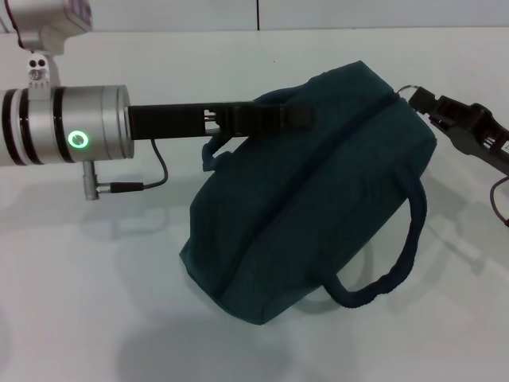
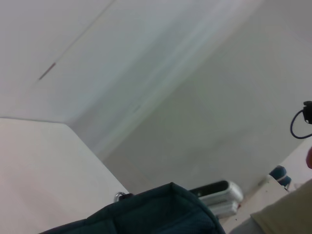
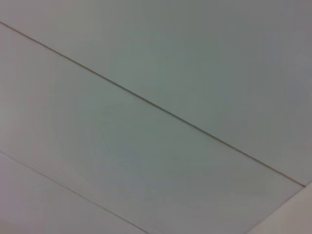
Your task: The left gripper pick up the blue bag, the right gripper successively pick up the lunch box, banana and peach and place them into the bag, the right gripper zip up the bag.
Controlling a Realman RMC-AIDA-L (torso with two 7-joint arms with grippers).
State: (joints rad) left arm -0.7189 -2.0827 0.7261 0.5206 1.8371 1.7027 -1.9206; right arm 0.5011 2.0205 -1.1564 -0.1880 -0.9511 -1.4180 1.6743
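Observation:
The blue bag [image 1: 318, 207] lies tilted on the white table, its zip line running along the top and looking closed. My left gripper [image 1: 294, 118] reaches in from the left and is shut on the bag's far handle [image 1: 213, 151]. My right gripper [image 1: 420, 100] is at the bag's upper right end, shut on the ring zipper pull [image 1: 409, 89]. The near handle [image 1: 398, 263] hangs loose at the front. The bag's top [image 2: 146, 217] and the ring [image 2: 120, 196] show in the left wrist view. The lunch box, banana and peach are out of view.
The white table [image 1: 95, 302] spreads around the bag. A black cable [image 1: 151, 179] hangs from the left arm's silver cylinder [image 1: 71, 126]. The right wrist view shows only pale flat surfaces with seams.

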